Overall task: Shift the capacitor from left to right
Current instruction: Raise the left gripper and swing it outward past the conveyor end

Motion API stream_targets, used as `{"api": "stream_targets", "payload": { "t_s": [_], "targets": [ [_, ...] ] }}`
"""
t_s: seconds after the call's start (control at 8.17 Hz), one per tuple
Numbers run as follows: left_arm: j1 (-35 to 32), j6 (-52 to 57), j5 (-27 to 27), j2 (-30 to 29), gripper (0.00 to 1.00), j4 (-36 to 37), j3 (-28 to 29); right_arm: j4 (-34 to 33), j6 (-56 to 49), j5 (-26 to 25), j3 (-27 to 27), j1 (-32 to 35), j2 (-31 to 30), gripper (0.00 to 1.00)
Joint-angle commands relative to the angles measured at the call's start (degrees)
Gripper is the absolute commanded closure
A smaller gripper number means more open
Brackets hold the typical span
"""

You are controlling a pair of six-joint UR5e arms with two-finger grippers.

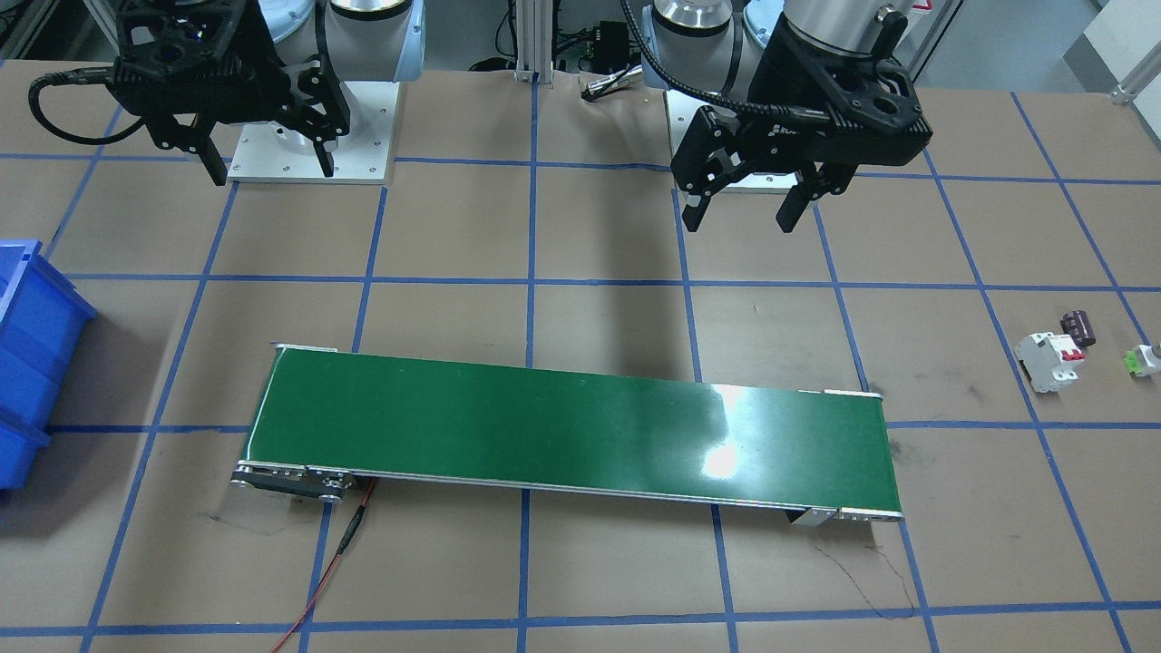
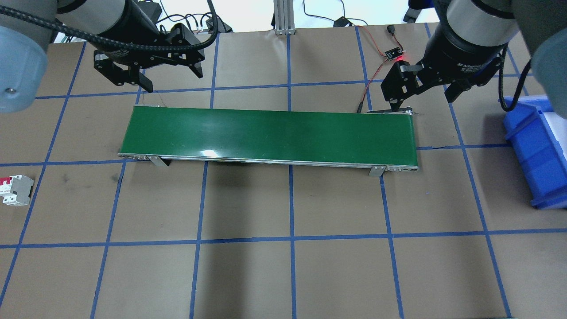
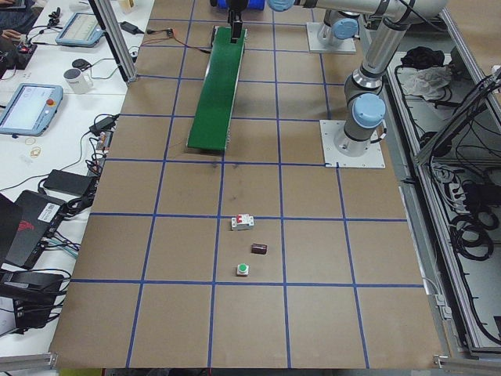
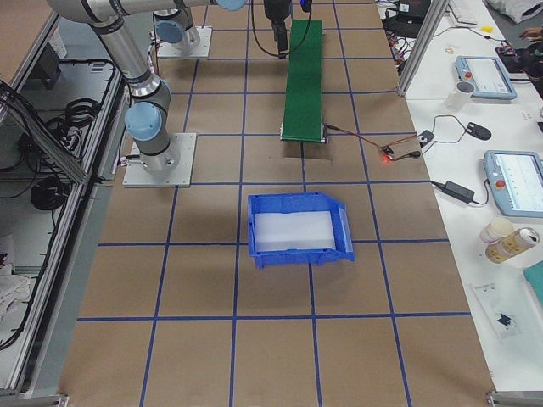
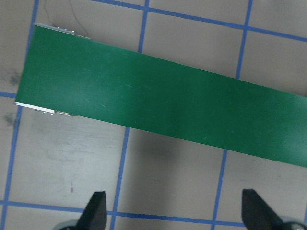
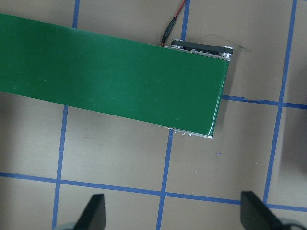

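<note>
A: Front view first. Where is the capacitor (image 1: 1078, 327) sitting?
B: It is lying on the tabletop (image 1: 617, 562) at the robot's left end, just beside the breaker (image 1: 1049, 361), with the green part (image 1: 1145, 360) near it. Nothing is gripping it.
A: And the jaws?
B: The left jaws are hanging wide open and empty on the robot's side of the belt (image 1: 571, 426), well apart from the capacitor. The right jaws are hanging spread and empty near the belt's other end.
A: Overhead?
B: Both pairs are showing open there too. Only the breaker is peeking in at the edge, and the capacitor is falling outside the view. The bin (image 2: 538, 155) is sitting on the right.
A: Left side view?
B: The capacitor is lying between the breaker and the green part, touching neither.
A: Right side view?
B: It is showing the bin beyond the belt's right end.
A: Wrist views?
B: Each is showing its jaws far apart, with only belt and tabletop below.
A: Progress?
B: I am judging it as just begun: the left arm is starting to reach; grasping and carrying rightward are waiting.
</note>
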Motion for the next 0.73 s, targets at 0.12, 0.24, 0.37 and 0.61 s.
{"api": "stream_targets", "payload": {
  "t_s": [0.12, 0.24, 0.37, 0.61],
  "targets": [
    [0.55, 3.41, 4.73, 0.4, 0.0, -2.01, 0.2, 0.0, 0.0, 0.04, 0.08, -0.01, 0.0, 0.0],
    [0.64, 5.52, 7.73, 0.67, 0.0, -3.09, 0.28, 0.0, 0.0, 0.04, 0.08, -0.01, 0.0, 0.0],
    [0.9, 5.54, 8.02, 0.41, 0.0, -3.19, 0.11, 0.0, 0.0, 0.04, 0.08, -0.01, 0.0, 0.0],
    [3.87, 8.59, 12.3, 0.41, 0.0, -5.89, -0.51, 0.0, 0.0, 0.13, 0.0, -0.01, 0.0, 0.0]
  ]
}}
